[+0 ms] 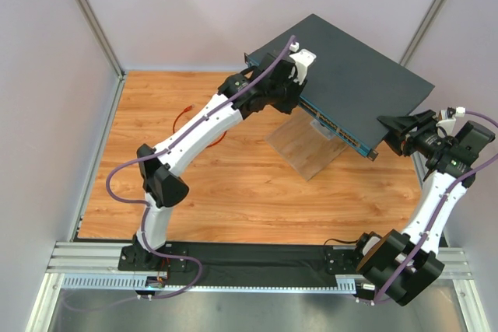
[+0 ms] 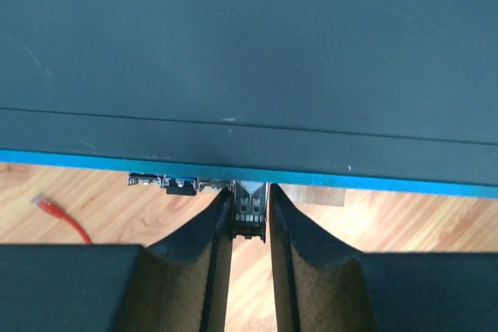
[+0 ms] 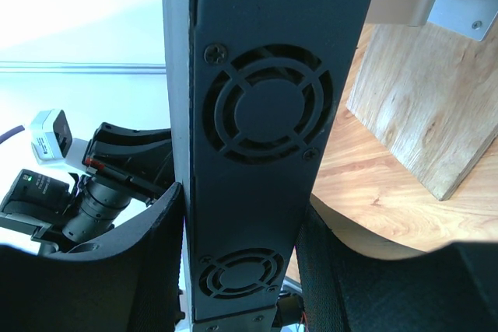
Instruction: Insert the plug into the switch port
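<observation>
The switch [image 1: 350, 75] is a wide, flat, dark box propped at a tilt, with its row of ports [image 1: 334, 126] on the thin blue front face. My left gripper [image 1: 299, 95] is at that face. In the left wrist view the plug [image 2: 249, 214] sits between my left gripper's [image 2: 249, 196] fingers, its front end in a switch port under the blue edge. The left finger touches the plug and a thin sliver of gap shows at the right finger. My right gripper [image 1: 393, 134] [image 3: 241, 204] is shut on the switch's fan-vented side [image 3: 257, 114].
A wooden stand [image 1: 307, 145] [image 3: 420, 114] holds the switch up. The red cable [image 1: 183, 112] lies on the wooden table, and its other red-booted end [image 2: 48, 206] rests left of my left fingers. Grey walls close in the table on three sides.
</observation>
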Controlling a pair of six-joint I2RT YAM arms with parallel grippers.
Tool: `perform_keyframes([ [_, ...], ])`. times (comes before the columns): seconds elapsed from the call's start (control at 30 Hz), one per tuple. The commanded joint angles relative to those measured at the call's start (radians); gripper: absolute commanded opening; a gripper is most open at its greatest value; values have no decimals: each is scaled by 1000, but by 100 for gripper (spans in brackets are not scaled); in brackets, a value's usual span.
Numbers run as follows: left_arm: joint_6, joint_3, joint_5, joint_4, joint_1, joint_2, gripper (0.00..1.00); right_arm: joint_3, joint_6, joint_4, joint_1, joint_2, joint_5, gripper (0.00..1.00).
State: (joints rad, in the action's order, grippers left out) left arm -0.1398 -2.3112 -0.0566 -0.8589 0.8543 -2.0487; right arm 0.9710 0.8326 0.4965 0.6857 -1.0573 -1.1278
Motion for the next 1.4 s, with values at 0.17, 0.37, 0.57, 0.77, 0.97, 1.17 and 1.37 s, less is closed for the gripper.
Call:
perform_keyframes([
  [0.17, 29, 203, 51, 55, -31, 240, 45, 37, -95, -38, -15, -18, 34, 0],
  [0.37, 40, 350, 106, 26, -47, 361, 40, 38, -102, -35, -15, -18, 31, 0],
  [0.57, 6, 386, 170, 136, -58, 377, 18, 37, -109, -27, -15, -20, 31, 0],
  [0.77, -17, 276, 184, 159, -58, 277, 0, 48, -122, -15, -15, -24, 36, 0],
  [0.97, -24, 249, 179, 182, -58, 228, 0, 44, -124, -10, -15, -29, 36, 0],
  [1.17, -29, 207, 181, 190, -58, 191, 0, 40, -130, -12, -15, -30, 34, 0],
  [1.37, -38, 196, 182, 193, -58, 162, 0, 34, -133, -9, -14, -29, 34, 0],
])
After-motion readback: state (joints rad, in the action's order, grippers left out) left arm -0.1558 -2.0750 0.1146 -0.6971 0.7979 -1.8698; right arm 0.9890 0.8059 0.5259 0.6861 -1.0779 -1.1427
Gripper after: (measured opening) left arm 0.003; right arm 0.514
